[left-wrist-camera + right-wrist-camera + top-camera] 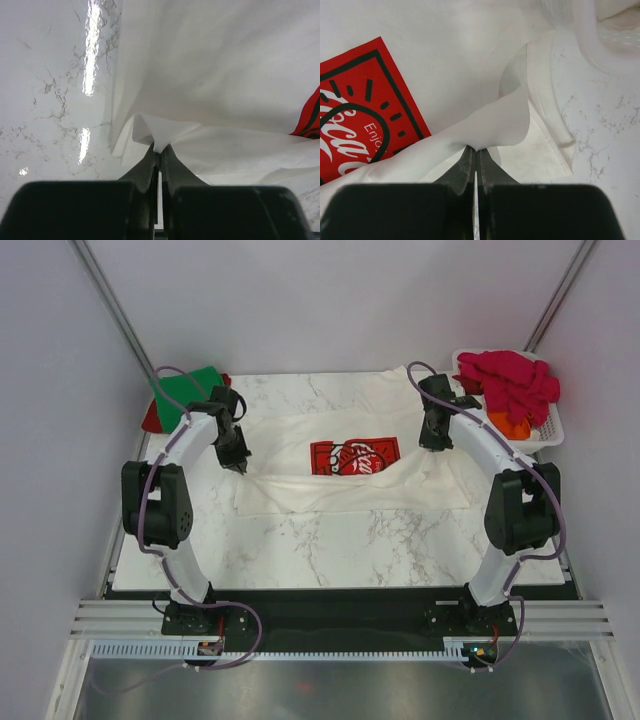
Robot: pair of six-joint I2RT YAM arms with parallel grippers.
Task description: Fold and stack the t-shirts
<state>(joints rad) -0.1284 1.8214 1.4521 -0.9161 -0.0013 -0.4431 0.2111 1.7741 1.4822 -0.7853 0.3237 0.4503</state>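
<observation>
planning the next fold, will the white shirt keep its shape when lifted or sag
Probably floppy: the white shirt bunches into a peak where the left tool pinches it. It would likely sag between grips, as the fold at the right tool curls loosely. It seems light, since small pinches hold it.

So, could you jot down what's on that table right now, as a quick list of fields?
Being folded: white t-shirt, spread on the marble table, red print facing up
Left tool: shut on an edge of the white t-shirt
Right tool: shut on a fold of the same shirt, beside the print
Waiting: magenta t-shirts and an orange t-shirt piled in the basket
Far left corner: green t-shirt
</observation>
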